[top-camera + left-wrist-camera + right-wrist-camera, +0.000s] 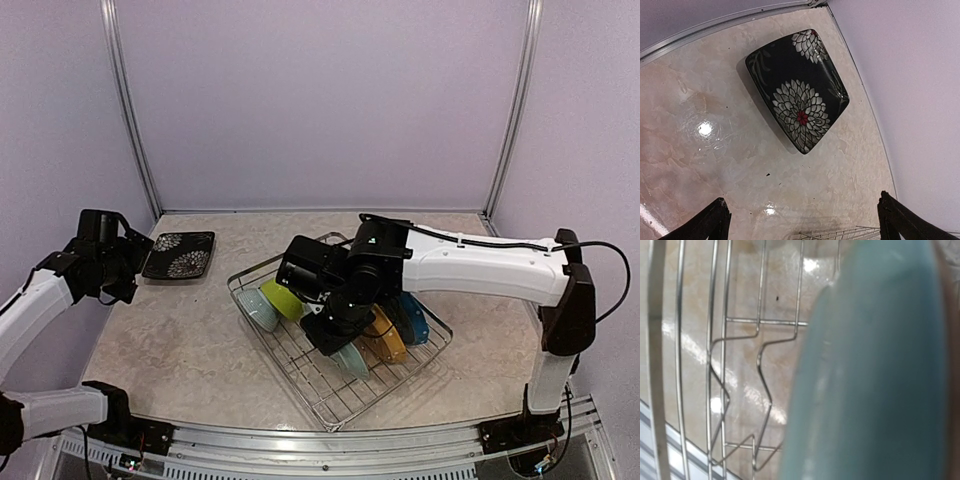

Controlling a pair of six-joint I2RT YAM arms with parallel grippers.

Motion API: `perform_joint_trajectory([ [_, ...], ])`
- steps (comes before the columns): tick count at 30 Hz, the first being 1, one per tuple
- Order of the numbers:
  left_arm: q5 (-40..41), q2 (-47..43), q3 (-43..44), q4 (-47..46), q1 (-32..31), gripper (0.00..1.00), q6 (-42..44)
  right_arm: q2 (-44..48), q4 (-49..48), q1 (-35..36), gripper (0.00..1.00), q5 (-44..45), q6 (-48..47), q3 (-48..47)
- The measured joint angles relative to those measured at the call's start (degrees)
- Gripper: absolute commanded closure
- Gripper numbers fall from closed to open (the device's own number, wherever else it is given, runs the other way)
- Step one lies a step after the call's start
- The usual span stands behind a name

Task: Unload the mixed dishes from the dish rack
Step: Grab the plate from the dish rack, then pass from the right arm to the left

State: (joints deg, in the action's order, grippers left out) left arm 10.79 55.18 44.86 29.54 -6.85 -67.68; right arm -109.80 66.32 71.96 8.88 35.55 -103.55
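Two states: left end effector (801, 202) spread empty above black plate (797, 90); right end effector (335, 335) at pale teal plate (875, 380), grip indiscernible.

Black square plate (797, 90) with white, red-centred flowers; pale teal plate (875, 370); lime bowl (283, 300); silver rack (300, 368).

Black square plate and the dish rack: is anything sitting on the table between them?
Nothing: the stretch between the black square plate and the dish rack is bare tabletop, shown in the top external and left wrist views.
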Motion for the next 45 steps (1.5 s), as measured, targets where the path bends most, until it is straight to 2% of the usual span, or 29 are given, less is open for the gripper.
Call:
perform_joint_trajectory([
  [15,0.0,1.9,1.5,-0.8,0.0,0.01,0.0,4.7,2.8,-0.9,1.0,-1.7,-1.6,-8.1],
  [22,-2.0,2.9,4.0,-0.8,0.0,0.01,1.1,5.8,3.8,-0.9,1.0,-2.0,-5.7,-12.3],
  [34,-7.7,6.0,15.5,1.1,0.1,0.01,8.9,5.6,2.8,-0.9,1.0,3.9,-21.4,-27.6],
  [41,-15.2,6.1,22.9,3.6,0.4,0.01,14.6,5.1,0.3,-0.7,1.0,12.4,-34.1,-27.1],
  [45,-20.4,6.3,25.3,4.5,0.5,0.01,17.2,5.4,-4.8,-0.1,1.0,20.8,-43.4,-21.7],
])
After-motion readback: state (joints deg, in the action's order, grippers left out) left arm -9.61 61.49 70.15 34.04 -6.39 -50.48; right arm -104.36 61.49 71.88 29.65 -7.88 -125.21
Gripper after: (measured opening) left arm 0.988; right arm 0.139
